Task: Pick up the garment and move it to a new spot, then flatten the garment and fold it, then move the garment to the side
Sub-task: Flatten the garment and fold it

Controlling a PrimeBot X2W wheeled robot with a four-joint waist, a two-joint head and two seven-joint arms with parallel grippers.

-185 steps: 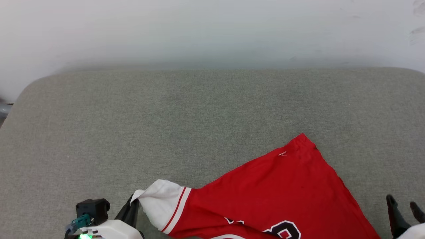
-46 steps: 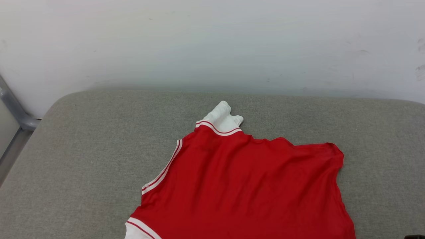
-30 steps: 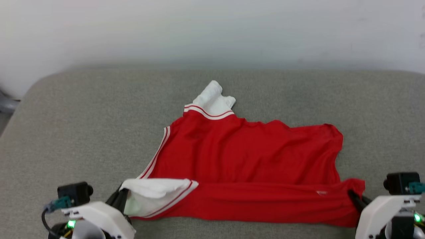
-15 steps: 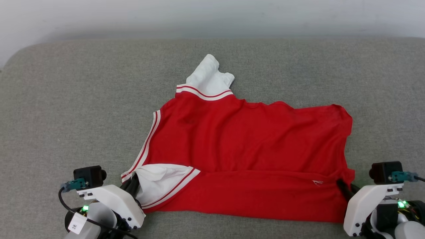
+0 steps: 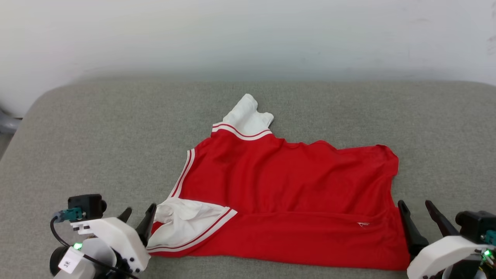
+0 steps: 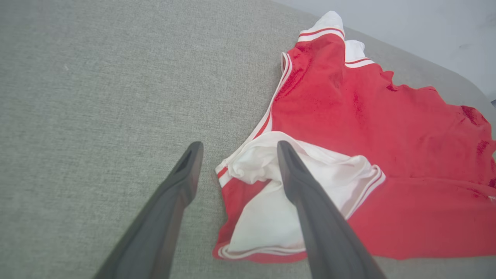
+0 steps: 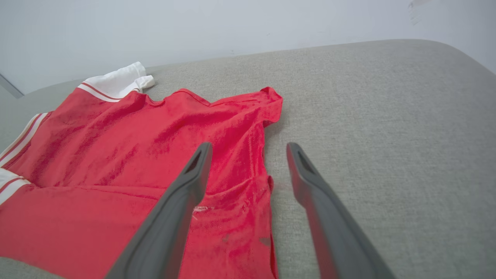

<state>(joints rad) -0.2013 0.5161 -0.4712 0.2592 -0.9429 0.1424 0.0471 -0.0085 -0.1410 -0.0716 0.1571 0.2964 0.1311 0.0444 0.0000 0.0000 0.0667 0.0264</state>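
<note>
The garment (image 5: 294, 186) lies spread on the grey cloth-covered worktop (image 5: 97, 135), slightly toward 5 o'clock of the head view's middle, plain red side up and with no lettering in sight. One white sleeve (image 5: 246, 116), edged with red-and-white stripes, points to 12 o'clock toward the pale wall (image 5: 248, 35). The other white sleeve (image 5: 186, 223) lies crumpled at the garment's 8 o'clock corner. Along the 6 o'clock side a band of red cloth lies doubled over the body, with a straight crease running from 9 to 3 o'clock. A small white mark (image 5: 363, 224) sits on that band near its 3 o'clock end. The far hem at 1 o'clock is wavy and rumpled.

The left end effector (image 5: 138, 213) sits at the garment's 8 o'clock corner with its two dark fingers spread apart and nothing clamped between them. In the left wrist view (image 6: 238, 149) one finger stands over bare grey cloth and the other crosses the crumpled white sleeve; whether it touches the sleeve cannot be told.

The right end effector (image 5: 414, 205) sits at the garment's 4 o'clock corner, its fingers likewise apart and empty. In the right wrist view (image 7: 250, 149) one finger lies over the red edge of the garment (image 7: 135, 147) and the other over bare worktop.
</note>
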